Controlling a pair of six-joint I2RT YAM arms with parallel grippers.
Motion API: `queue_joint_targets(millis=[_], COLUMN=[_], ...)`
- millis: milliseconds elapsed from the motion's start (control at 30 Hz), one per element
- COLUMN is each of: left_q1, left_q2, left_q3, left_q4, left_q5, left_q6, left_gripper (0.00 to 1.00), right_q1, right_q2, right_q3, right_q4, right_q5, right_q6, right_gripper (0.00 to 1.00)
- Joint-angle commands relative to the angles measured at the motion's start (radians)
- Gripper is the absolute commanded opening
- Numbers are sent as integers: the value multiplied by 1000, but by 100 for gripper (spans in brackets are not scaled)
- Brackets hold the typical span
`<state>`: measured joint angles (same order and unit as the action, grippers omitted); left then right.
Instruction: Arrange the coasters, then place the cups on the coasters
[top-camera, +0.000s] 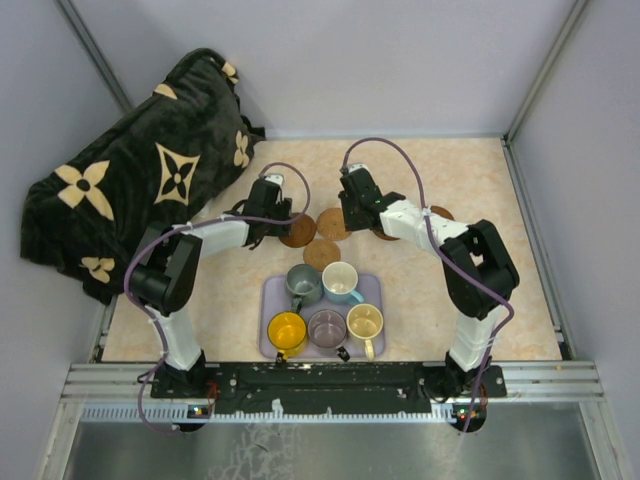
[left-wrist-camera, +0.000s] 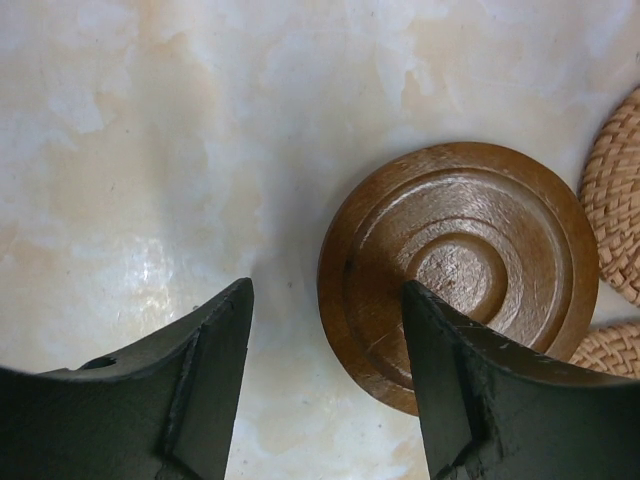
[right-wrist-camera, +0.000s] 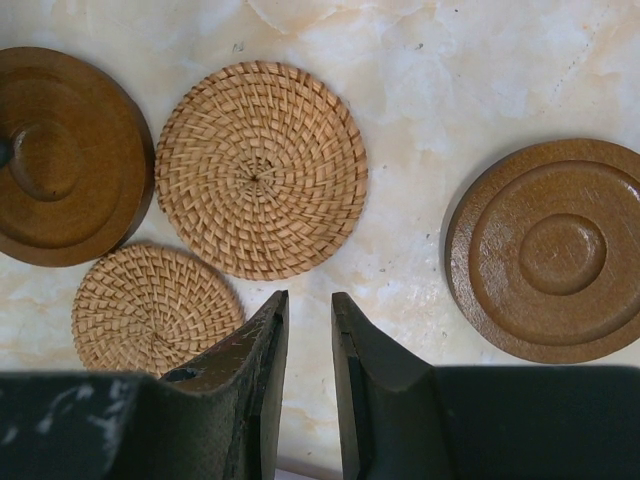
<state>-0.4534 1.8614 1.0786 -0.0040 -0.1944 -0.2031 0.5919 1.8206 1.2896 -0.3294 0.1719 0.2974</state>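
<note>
Cream marbled tabletop (top-camera: 480, 180) within grey walls (top-camera: 400, 60) carries coasters (right-wrist-camera: 262, 170); left fingers (left-wrist-camera: 200, 400) stand apart, right fingers (right-wrist-camera: 250, 390) nearly together, empty.

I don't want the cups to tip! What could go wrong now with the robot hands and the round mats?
1. The left gripper has one finger over the dark wooden coaster, not around it; closing might shove it into the woven coaster beside it.
2. The coasters lie bunched close together, so cups set there might knock handles.
</note>
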Motion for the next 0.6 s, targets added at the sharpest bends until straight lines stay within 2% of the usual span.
queue_joint_targets(millis=[0,200,567], left_q1=[-3,35,204], left_q2=[43,32,-48], left_q3=[14,10,-34], left_q4=[-55,-121,-174], left_q5=[-52,-126,-96], left_q6=[2,-41,-102], left_gripper=[68,60,54], right_q1=[5,5,14], right_q2=[3,50,89], right_q3=[41,89,87], right_q4=[30,21,14], right_q5=[5,-33,-152], right_q6=[-9,-25,-35], right_gripper=[26,26,25])
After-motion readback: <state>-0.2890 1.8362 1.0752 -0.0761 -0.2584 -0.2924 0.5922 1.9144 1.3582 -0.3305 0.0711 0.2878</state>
